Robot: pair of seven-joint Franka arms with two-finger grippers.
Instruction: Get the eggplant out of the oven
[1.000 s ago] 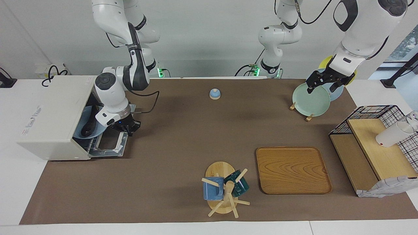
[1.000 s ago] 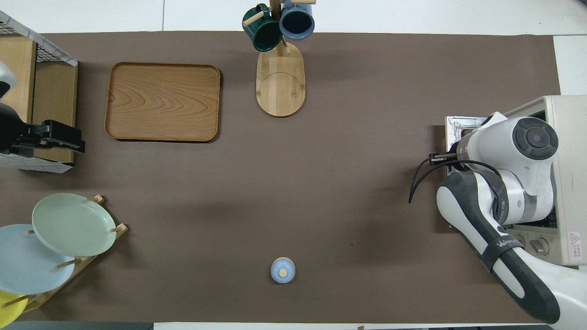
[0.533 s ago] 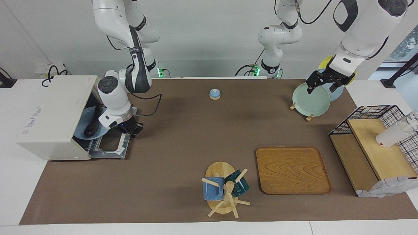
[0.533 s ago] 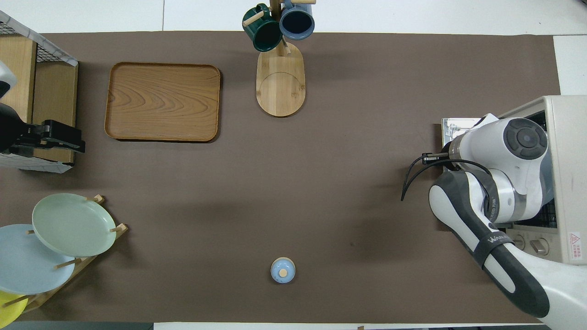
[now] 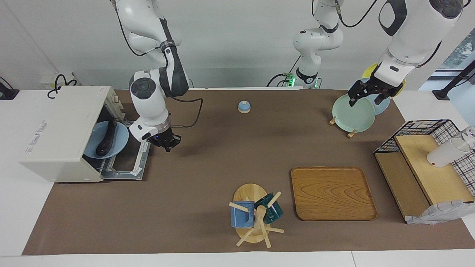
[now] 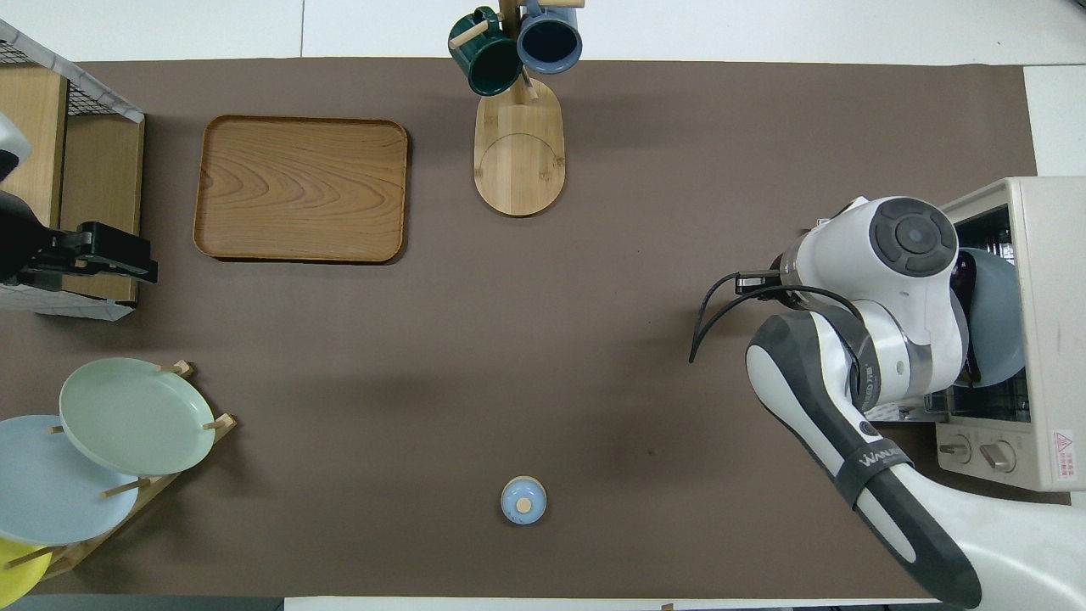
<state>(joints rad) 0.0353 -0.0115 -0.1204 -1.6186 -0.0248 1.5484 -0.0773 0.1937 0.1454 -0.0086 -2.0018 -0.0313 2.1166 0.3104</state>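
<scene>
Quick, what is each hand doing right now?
Left hand: open, empty, over the plate rack, waiting.
Right hand: empty beside the oven door; grip unclear.

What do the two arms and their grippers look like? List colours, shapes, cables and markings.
Both arms have glossy white rounded shells with dark grey joint bands and round dark caps. The right arm has a black forearm panel with white lettering and a looping black cable. The right gripper and left gripper are black with two fingers.
</scene>
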